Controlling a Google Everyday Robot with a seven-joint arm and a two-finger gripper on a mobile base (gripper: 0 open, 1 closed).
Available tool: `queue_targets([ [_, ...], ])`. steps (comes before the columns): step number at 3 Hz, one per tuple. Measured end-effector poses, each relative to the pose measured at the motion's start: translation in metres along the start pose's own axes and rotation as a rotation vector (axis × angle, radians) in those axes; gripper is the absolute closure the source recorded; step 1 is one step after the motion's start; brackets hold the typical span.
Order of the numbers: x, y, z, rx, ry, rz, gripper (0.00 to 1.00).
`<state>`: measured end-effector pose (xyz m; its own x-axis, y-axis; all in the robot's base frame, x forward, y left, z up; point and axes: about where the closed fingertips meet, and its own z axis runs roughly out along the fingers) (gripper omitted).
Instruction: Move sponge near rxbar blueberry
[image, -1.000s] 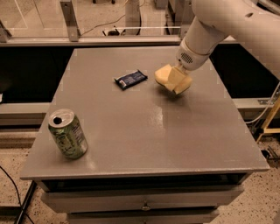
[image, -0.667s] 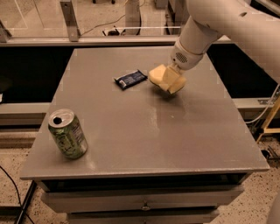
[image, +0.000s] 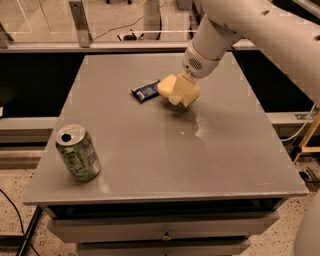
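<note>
The pale yellow sponge (image: 166, 86) is being released by my gripper (image: 180, 95), just above the grey table (image: 165, 150) at its far middle. The gripper comes down from the white arm (image: 212, 45) at the upper right, and its pale yellow fingers (image: 190, 95) are opening around the sponge. The rxbar blueberry (image: 145, 91), a small dark navy wrapper, lies flat on the table directly left of the sponge. The sponge's left edge is right beside the bar's right end, almost touching it.
A green soda can (image: 77, 153) stands upright near the table's front left corner. A drawer front (image: 165, 234) runs below the table's front edge. Metal railing posts (image: 79, 22) stand behind the table.
My gripper has carried the sponge leftward across the far part of the table, closing the gap to the bar. The bar and the can have not moved.
</note>
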<state>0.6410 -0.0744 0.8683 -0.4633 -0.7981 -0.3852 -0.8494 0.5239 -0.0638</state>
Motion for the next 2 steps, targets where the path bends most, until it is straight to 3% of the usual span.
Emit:
queue_targets([
  [1, -0.006, 0.005, 0.007, -0.028, -0.01, -0.021, 0.0],
  [2, 0.008, 0.005, 0.003, -0.049, -0.014, -0.029, 0.0],
])
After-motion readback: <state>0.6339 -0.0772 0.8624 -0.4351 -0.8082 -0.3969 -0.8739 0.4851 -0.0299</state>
